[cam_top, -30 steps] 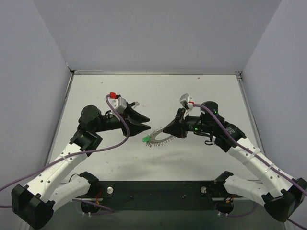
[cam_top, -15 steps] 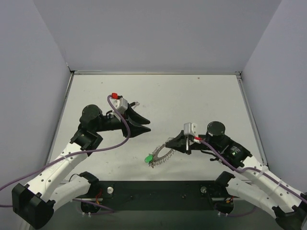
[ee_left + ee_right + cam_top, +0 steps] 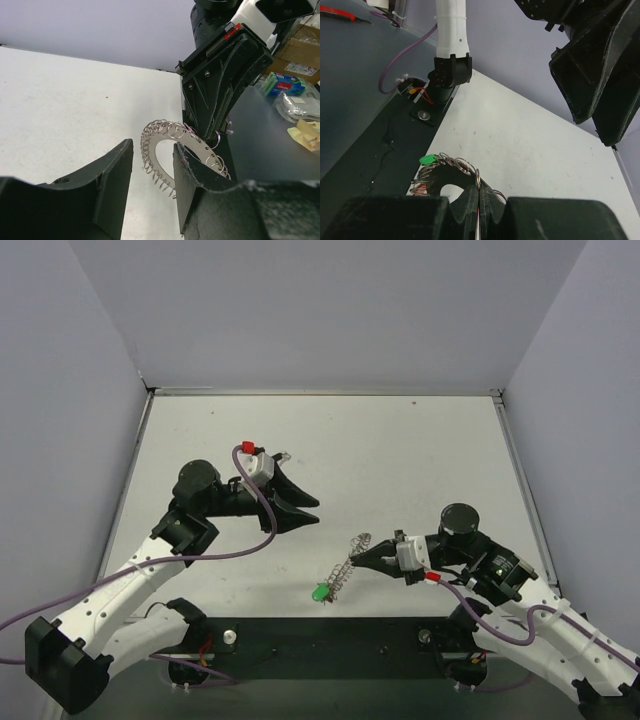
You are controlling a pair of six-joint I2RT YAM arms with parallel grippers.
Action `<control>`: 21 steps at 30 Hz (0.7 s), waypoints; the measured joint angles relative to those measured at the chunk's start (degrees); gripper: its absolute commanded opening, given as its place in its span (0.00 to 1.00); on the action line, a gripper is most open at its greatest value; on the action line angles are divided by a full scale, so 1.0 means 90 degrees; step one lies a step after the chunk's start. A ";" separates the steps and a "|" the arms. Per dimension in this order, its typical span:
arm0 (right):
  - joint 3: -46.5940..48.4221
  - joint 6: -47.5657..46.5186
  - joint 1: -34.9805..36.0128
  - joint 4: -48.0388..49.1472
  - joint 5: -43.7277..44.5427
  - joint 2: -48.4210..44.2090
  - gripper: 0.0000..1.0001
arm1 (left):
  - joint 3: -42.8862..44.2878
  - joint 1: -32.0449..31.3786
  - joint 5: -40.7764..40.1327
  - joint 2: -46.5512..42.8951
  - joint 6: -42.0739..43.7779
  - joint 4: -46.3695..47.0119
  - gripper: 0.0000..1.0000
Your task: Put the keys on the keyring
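1 green key (image 3: 321, 592) hangs from the near, low end of the keyring (image 3: 345, 565), so that much looks done. The ring is held tilted over the front of the bench (image 3: 400, 450), its rim pinched by the right end effector (image 3: 358, 558). Farther back, the left end effector (image 3: 316, 511) hovers half spread and empty, facing the ring. Whether other keys are threaded I cannot tell; any remaining ones need threading

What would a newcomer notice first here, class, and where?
The coil-rimmed silvery keyring, pinched on edge in the shut right claw at the front of the table, draws the eye, a green key at its near end. Farther back on the left, the left claw hangs open and empty.
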 measured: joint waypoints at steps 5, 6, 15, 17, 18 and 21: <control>-0.0036 -0.0401 0.0000 -0.0121 -0.0194 -0.0022 0.00 | -0.0002 -0.0153 0.0051 0.0024 0.0158 -0.0005 0.50; -0.0036 -0.0440 0.0000 -0.0126 -0.0209 -0.0022 0.00 | -0.0002 -0.0168 0.0051 0.0024 0.0189 -0.0002 0.50; 0.0716 0.0675 0.0000 -0.0126 0.0153 0.0605 0.00 | -0.0012 -0.0221 -0.0131 0.0022 0.0345 -0.0002 0.49; 0.0850 0.1141 0.0000 0.0051 0.0255 0.0758 0.00 | -0.0015 -0.0223 -0.0214 0.0022 0.0347 -0.0002 0.49; 0.0865 0.1299 0.0000 0.0121 0.0294 0.0792 0.00 | -0.0015 -0.0223 -0.0262 0.0019 0.0347 0.0000 0.49; 0.0862 0.1902 0.0000 0.0415 0.0532 0.0869 0.00 | -0.0015 -0.0223 -0.0442 0.0012 0.0345 0.0000 0.49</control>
